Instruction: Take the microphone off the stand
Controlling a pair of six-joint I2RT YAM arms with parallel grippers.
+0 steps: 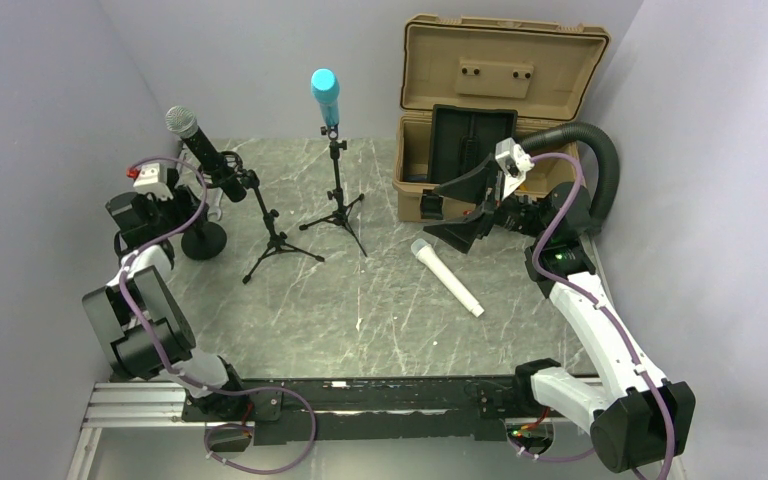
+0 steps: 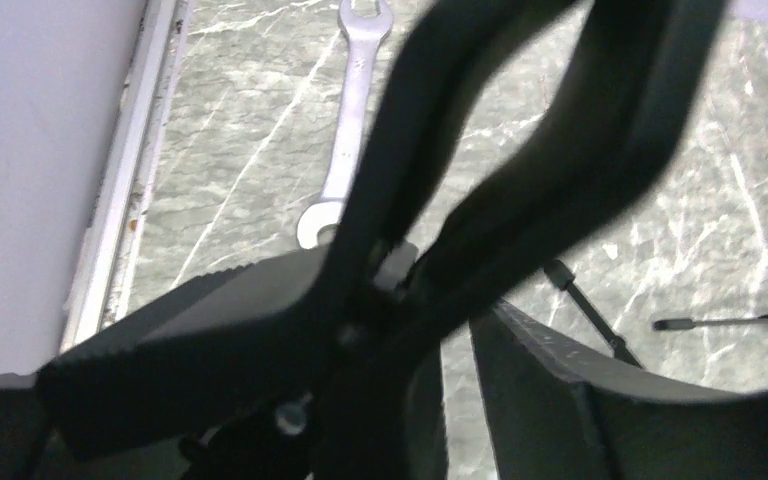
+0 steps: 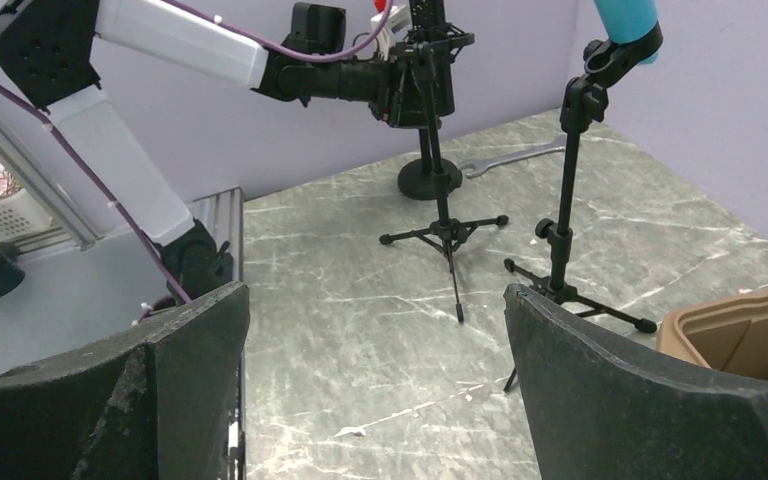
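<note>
Three microphones show from above. A black microphone (image 1: 203, 150) with a silver mesh head sits tilted in the clip of its tripod stand (image 1: 272, 232), head leaning toward the back-left wall. A blue microphone (image 1: 325, 95) stands upright on a second tripod, and a white microphone (image 1: 447, 278) lies loose on the marbled table (image 1: 380, 320), off any stand. The left gripper (image 1: 188, 188) is right up against a separate round-based stand, beside the black one's tripod. The right gripper (image 1: 465, 215) hangs well apart from it, in front of the open tan case (image 1: 505, 60).

In the left wrist view, a blurred black fork (the clip or the top of the stand, too close to say which) fills the space between the two fingers (image 2: 210, 340). They stand apart, with bare table showing between the fork and the far finger, so nothing is clamped. A wrench (image 2: 348, 120) lies beyond.

The right wrist view shows that gripper's own fingers spread wide on nothing, looking across at both tripods.

I judge the job not yet done for the black microphone. It rests in its holder, and a firm grip on its body and a lift out of the clip are both left to do.
</note>
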